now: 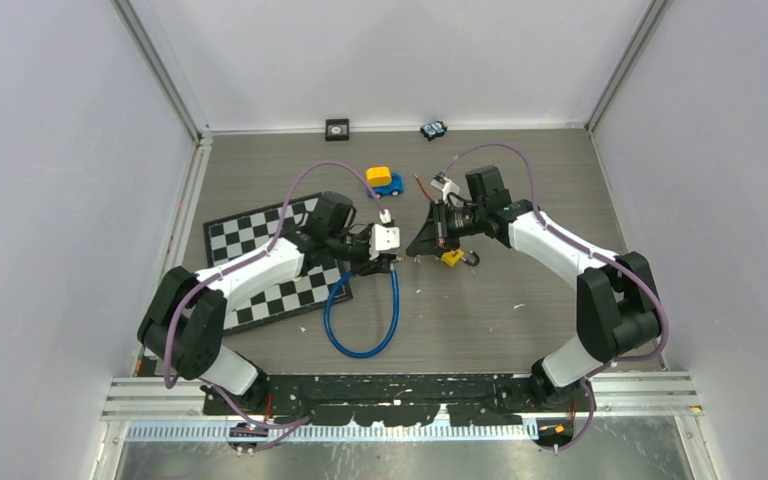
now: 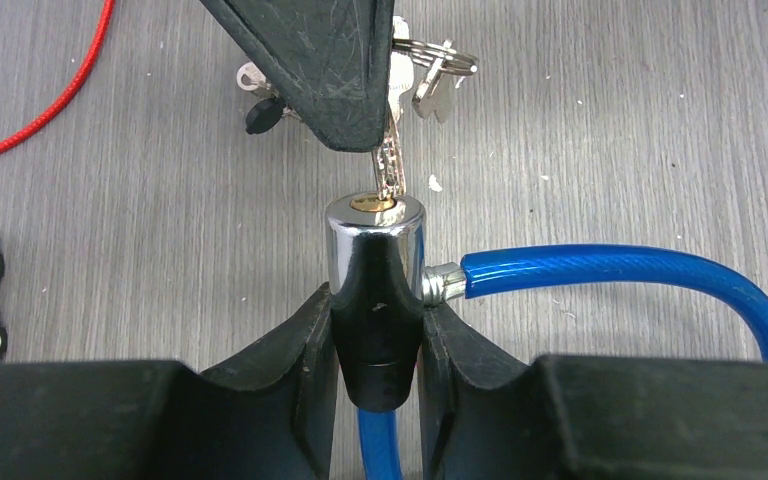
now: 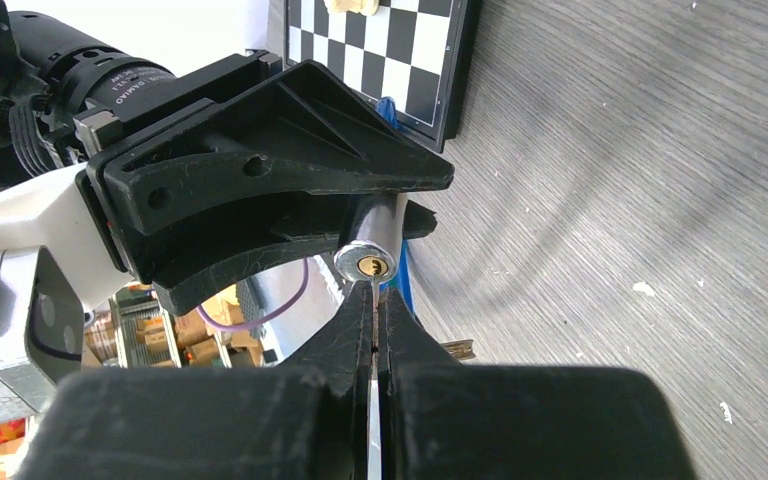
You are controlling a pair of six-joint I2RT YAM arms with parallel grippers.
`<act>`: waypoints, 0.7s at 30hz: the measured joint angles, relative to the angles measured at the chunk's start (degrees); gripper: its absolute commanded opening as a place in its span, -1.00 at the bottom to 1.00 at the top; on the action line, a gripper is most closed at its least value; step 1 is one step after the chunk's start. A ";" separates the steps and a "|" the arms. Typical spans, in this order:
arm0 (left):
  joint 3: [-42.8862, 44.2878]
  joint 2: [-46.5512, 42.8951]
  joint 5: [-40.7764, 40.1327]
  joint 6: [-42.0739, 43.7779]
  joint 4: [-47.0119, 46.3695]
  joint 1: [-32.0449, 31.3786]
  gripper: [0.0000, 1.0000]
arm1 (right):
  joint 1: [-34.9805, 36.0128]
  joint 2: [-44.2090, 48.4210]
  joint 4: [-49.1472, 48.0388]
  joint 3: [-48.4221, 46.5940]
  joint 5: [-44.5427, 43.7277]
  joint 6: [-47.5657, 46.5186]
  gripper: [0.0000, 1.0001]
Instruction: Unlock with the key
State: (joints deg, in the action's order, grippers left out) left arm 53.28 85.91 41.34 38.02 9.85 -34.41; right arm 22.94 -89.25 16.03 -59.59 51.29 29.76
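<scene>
Chrome lock barrel point(image 2: 374, 250) clamped in your left hand point(image 2: 376, 315), keyway point(image 2: 372, 203) facing out | your right hand point(image 3: 373, 305) pinched on key point(image 2: 390, 165), tip at that keyway for insertion

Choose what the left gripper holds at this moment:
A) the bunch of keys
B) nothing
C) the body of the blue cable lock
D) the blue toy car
C: in the left wrist view the left gripper clamps the chrome and black lock body, with the blue cable leaving its side, while the right gripper holds the key.
</scene>
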 measured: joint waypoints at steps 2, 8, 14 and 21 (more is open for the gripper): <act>0.00 0.00 0.33 -0.02 0.02 0.00 -1.00 | 0.09 0.31 0.31 0.00 -0.11 -0.24 -0.99; 0.00 0.00 0.90 -0.04 0.04 0.00 -1.00 | 0.20 0.55 0.70 0.00 -0.15 -1.09 -0.99; 0.00 0.00 1.70 -0.04 0.04 0.00 -1.00 | 0.26 1.03 1.51 -0.09 -0.24 -1.55 -0.99; 0.00 0.00 2.51 -0.02 0.20 0.00 -1.00 | 0.33 1.16 1.99 -0.24 -0.35 -1.57 -0.99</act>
State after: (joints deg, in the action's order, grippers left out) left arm 53.28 85.91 43.86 38.00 10.04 -34.41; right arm 23.27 -88.09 18.02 -59.83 50.94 28.18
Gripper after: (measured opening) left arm 0.302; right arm 0.039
